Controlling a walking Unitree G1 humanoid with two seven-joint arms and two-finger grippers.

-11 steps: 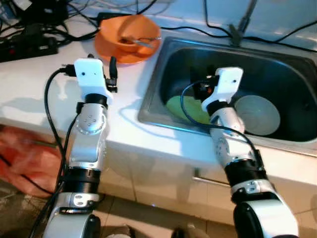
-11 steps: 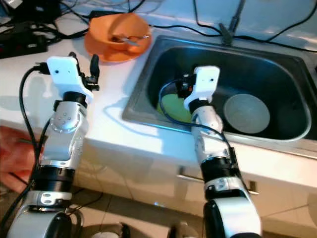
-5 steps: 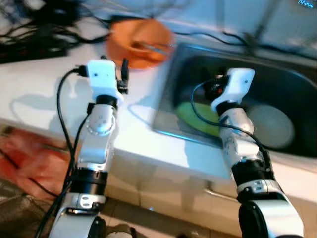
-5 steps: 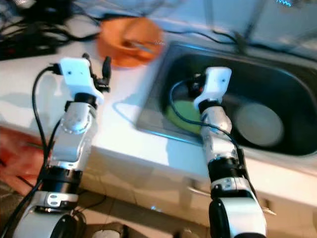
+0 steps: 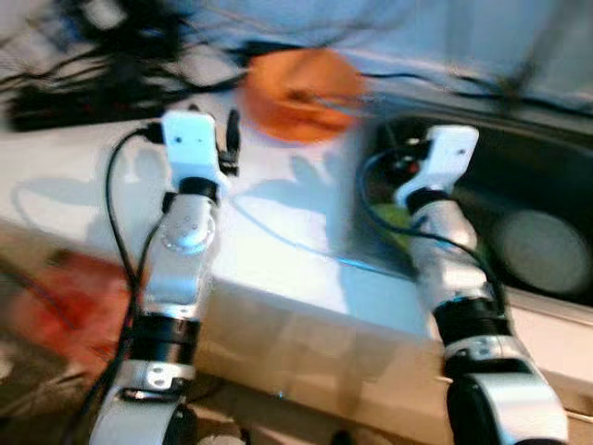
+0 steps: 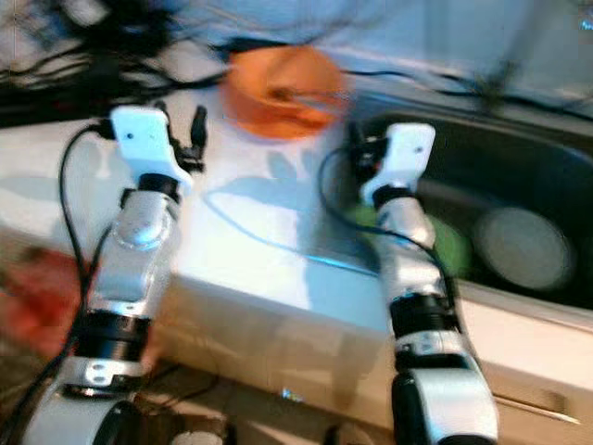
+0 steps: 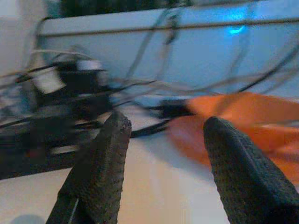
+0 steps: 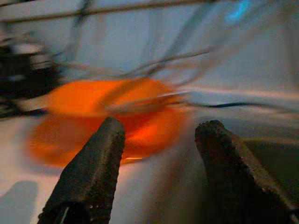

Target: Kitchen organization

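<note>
Orange bowl (image 8: 110,116) sits ahead and to the left of the right end effector (image 8: 159,154), which is wide open, empty, and farther from the bowl than the left one.

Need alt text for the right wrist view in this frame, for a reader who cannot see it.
Blurred close-up along the right gripper, its two black fingers spread apart and holding nothing. Beyond them an orange bowl sits on the white counter, with what looks like a metal utensil across it. Dark cables run along the pale wall behind.
</note>
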